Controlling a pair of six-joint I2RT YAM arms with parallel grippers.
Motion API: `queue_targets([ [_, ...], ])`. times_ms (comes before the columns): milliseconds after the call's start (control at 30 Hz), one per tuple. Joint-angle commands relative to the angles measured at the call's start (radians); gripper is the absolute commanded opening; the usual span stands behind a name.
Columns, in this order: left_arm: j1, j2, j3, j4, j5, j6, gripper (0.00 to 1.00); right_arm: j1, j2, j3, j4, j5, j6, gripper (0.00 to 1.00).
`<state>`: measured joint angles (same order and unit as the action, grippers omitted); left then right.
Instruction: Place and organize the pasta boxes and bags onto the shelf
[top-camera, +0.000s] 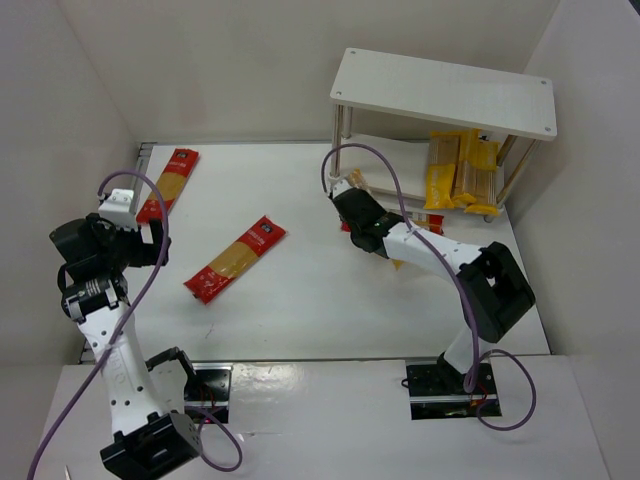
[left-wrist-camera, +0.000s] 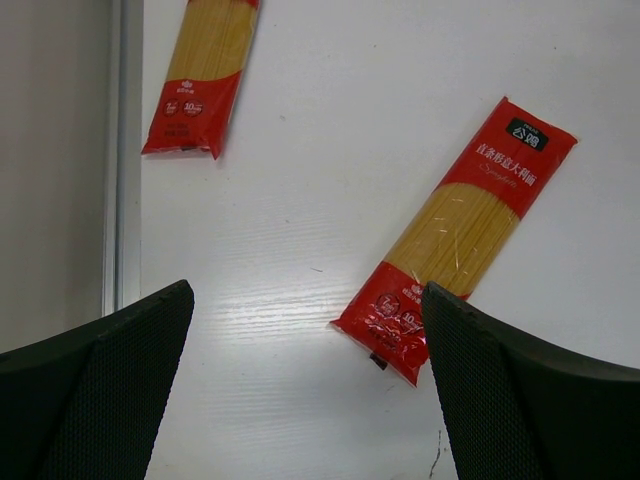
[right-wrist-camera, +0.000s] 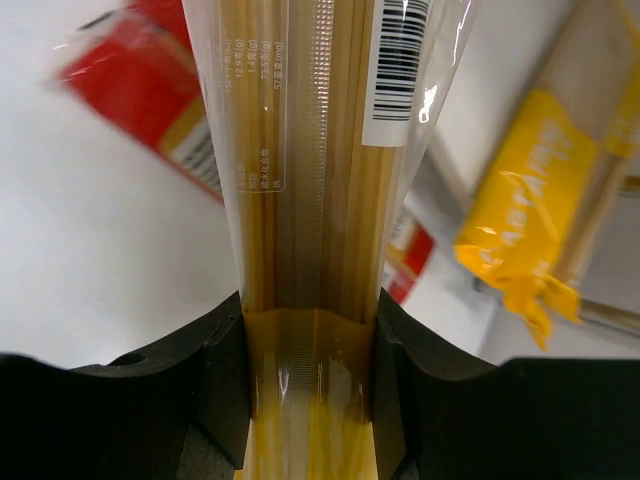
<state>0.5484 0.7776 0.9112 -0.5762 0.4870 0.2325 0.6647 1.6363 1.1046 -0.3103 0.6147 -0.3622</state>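
You have part of the job done: yellow spaghetti packs (top-camera: 460, 170) already lie on the lower tier of the white shelf (top-camera: 440, 90); its top tier is bare; a red-ended spaghetti pack (top-camera: 236, 258) lies mid-table and a second red-ended pack (top-camera: 172, 183) lies by the left wall, both well apart from the shelf; your right gripper (right-wrist-camera: 310, 330) is clamped narrow on a barcoded spaghetti pack (right-wrist-camera: 310, 150), which runs out ahead between the fingers, near the shelf's front; your left gripper (left-wrist-camera: 305, 310) hangs wide and empty over the table's left side.
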Motion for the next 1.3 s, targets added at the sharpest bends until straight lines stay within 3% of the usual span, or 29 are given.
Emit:
queue_targets([
  [0,0.005,-0.018,-0.003,0.013,0.035,-0.007,1.0,0.012,-0.053,0.052,0.206,0.27,-0.058,0.0],
  [433,0.005,-0.037,-0.003,0.004,0.035,0.002,1.0,-0.22,0.178,0.26,0.335,0.295,-0.032,0.0],
  [833,0.005,-0.037,-0.003,0.004,0.035,0.002,1.0,-0.281,0.319,0.343,0.549,0.304,-0.046,0.0],
  [1267,0.005,-0.018,-0.003,0.004,0.044,0.011,1.0,-0.31,0.503,0.5,0.75,0.404,-0.265,0.0],
])
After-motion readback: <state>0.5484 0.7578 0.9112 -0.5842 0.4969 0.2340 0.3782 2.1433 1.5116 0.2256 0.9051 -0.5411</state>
